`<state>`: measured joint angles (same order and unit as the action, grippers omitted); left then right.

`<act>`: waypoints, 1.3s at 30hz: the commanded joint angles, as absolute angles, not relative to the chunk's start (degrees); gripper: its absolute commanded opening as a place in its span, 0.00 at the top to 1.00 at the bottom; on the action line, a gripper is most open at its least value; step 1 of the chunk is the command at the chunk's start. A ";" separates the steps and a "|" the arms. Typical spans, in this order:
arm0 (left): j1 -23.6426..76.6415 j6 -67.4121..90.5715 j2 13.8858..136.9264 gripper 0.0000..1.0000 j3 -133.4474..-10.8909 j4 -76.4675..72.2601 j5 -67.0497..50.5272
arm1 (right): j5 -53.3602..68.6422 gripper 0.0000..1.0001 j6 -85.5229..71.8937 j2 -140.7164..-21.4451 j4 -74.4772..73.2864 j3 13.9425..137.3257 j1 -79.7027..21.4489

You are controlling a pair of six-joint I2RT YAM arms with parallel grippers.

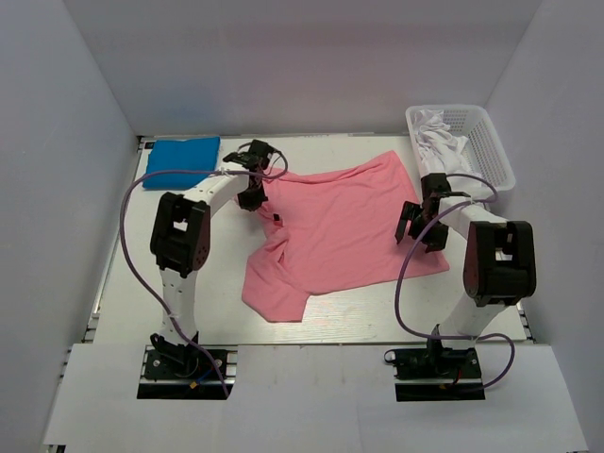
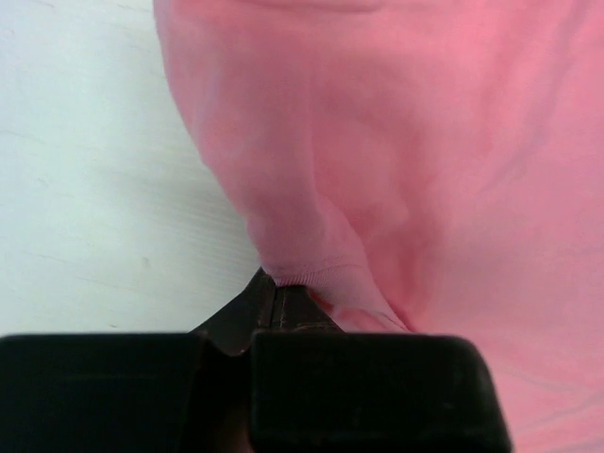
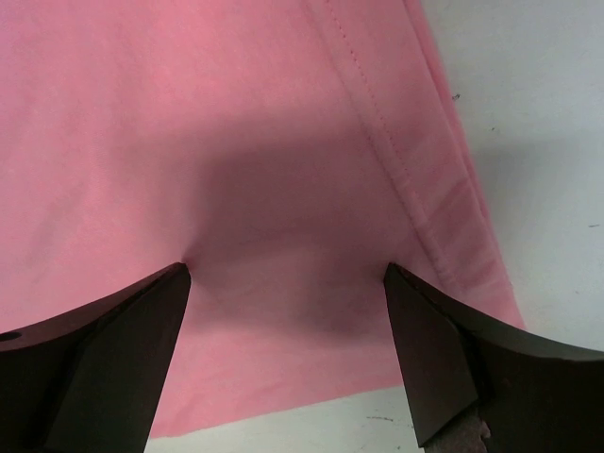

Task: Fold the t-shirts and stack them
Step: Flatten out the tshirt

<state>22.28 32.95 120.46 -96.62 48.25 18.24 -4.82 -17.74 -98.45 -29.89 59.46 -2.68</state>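
The salmon-pink t-shirt [image 1: 340, 226] lies spread and rumpled across the middle of the table. My left gripper [image 1: 253, 196] is at its left edge. In the left wrist view that gripper [image 2: 278, 297] is shut on a hemmed edge of the pink cloth [image 2: 425, 142], which bunches up from the jaws. My right gripper [image 1: 420, 231] is over the shirt's right side. Seen from the right wrist, it [image 3: 286, 274] stands wide open, with its fingertips [image 3: 170, 293] down on the pink cloth [image 3: 236, 123] close to the hem. The bright blue t-shirt [image 1: 181, 160] lies folded at the back left.
A white basket [image 1: 491, 142] holding white cloth [image 1: 439, 142] stands at the back right, just behind the right arm. Grey walls close in the table on three sides. Bare white tabletop [image 2: 85, 189] shows left of the pink shirt.
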 commanded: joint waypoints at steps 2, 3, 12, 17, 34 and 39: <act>19.78 24.18 117.33 1.00 -97.56 48.26 16.61 | -5.19 0.12 -18.54 -100.63 -29.62 58.98 -2.64; 18.47 21.30 117.33 1.00 -97.56 48.25 16.09 | -5.71 0.12 -18.89 -101.50 -29.88 59.24 -2.55; 12.31 15.21 119.00 1.00 -101.07 48.25 15.74 | -8.26 0.12 -20.48 -104.24 -31.47 60.56 -2.37; 9.33 11.35 119.00 1.00 -99.58 43.42 11.35 | -9.67 0.12 -20.65 -104.59 -31.82 61.17 -2.02; 8.70 19.32 108.38 0.00 -95.20 48.52 -4.99 | 10.89 0.10 -9.06 -98.50 -26.47 80.58 -17.20; 9.40 23.80 98.64 0.00 -78.42 44.21 -8.43 | 21.68 0.10 -15.10 -106.60 -19.97 88.85 -24.25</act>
<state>8.88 19.25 105.12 -85.06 45.10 -4.51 11.84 -12.25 -101.49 -23.79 86.74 -21.63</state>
